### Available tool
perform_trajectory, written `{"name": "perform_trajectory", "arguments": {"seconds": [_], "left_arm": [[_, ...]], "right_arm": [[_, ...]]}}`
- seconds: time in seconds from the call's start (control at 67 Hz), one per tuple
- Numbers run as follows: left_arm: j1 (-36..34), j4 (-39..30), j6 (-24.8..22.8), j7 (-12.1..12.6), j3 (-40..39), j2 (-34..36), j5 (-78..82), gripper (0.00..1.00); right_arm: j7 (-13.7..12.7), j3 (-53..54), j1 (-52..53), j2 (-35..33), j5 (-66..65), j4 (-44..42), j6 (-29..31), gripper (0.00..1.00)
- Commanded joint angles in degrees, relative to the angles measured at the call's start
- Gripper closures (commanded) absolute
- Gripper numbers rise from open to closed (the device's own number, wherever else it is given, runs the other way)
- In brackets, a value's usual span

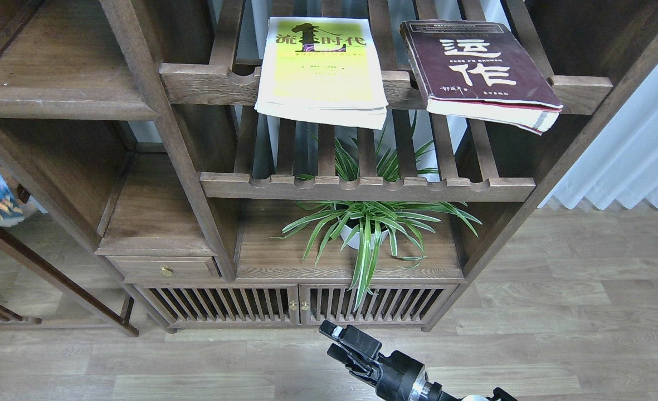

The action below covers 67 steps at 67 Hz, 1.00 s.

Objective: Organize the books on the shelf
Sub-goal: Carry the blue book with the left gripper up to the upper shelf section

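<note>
Dark wood everywhere, and two books were seen lying flat on the upper slatted rack [223,83], high above and well beyond the jaws: one yellow book [320,67] up and slightly left, one maroon book [476,69] up and right. Both front edges overhung the rail. The solid shelf [55,89] sat far up-left. Only one gripper [346,345] was in view, low down, nothing held; the jaws were parted, though how far couldn't be told. The other gripper wasn't visible. Risks, as a guess: a long reach could nudge an overhanging book off the rail, or brush the one plant [370,223] directly ahead of the jaws.
</note>
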Motion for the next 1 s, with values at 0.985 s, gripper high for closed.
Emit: {"name": "perform_trajectory", "arguments": {"seconds": [0.985], "left_arm": [[-20.7,20.5,0.0,2.9,-0.9,-18.4,5.3,0.99]], "right_arm": [[0.0,0.2,-1.1,0.0,0.1,-0.1,0.0,0.00]]}}
